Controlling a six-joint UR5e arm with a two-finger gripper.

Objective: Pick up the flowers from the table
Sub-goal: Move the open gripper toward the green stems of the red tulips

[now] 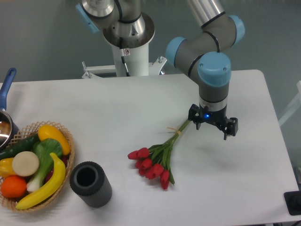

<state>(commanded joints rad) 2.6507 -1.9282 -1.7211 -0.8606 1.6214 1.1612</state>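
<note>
So from where I'm standing the gripper (214, 127) has its fingers spread apart with nothing between them, hanging right by the stem ends of the flowers (157, 157), which lie flat on the table (117, 103) with the red buds fanned out toward the front edge (I can't tell if a fingertip is brushing the stems or just floating over them). Looks to me like the approach step, grab not made yet. Next it probably needs to slide slightly toward the bunch, drop so the stems sit between the fingers, then close gently.
</note>
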